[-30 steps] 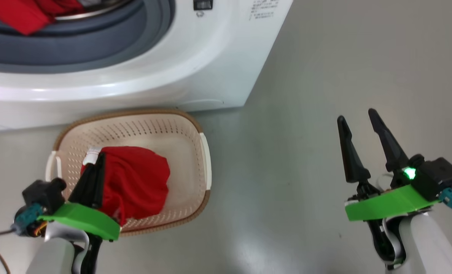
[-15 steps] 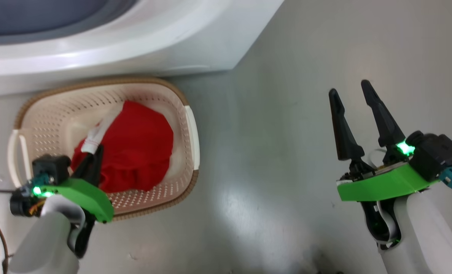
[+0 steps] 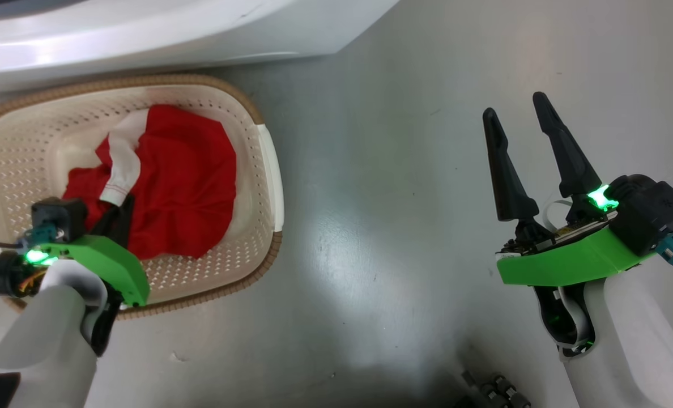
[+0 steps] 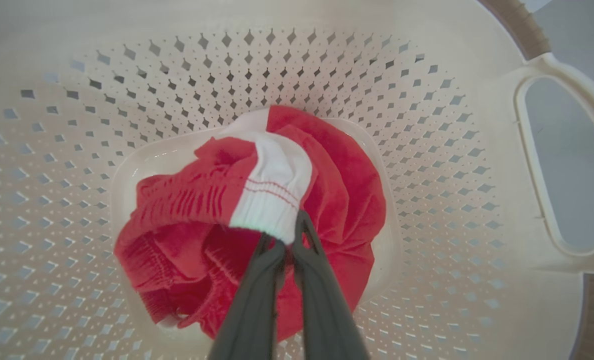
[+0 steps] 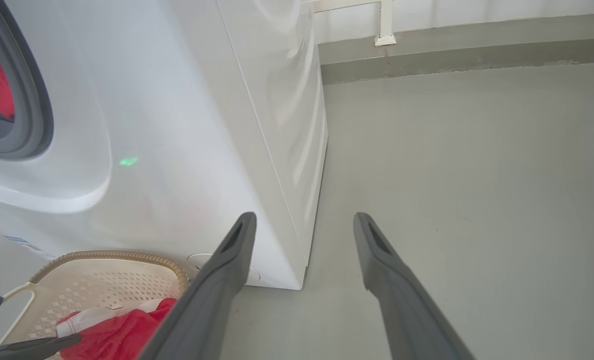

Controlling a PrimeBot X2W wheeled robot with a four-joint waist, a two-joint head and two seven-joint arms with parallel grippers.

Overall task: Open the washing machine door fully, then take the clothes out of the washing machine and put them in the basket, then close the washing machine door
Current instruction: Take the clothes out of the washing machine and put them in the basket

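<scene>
Head view: the camera has tipped down since a second ago, so the machine (image 3: 144, 34) is only a white strip along the top. The left gripper (image 3: 122, 203) is lower in the basket (image 3: 217, 266) than before. The red clothes (image 3: 183, 175), bunched at its tips a second ago, now lie spread on the basket bottom, ahead of the jaws and to their right. The right gripper (image 3: 515, 106) holds as before over the bare floor (image 3: 370, 198), jaws wide, nothing between them.

Left wrist view: the left gripper (image 4: 286, 232) is clenched, tips pinching the white trim of the clothes (image 4: 347, 190). The basket wall (image 4: 427, 150) rings them.

Right wrist view: the right gripper (image 5: 304, 220) is released. The machine (image 5: 177, 125) is ahead and left of its jaws, with more red in the drum opening. The basket (image 5: 102, 285) with the clothes (image 5: 122, 335) is low left.
</scene>
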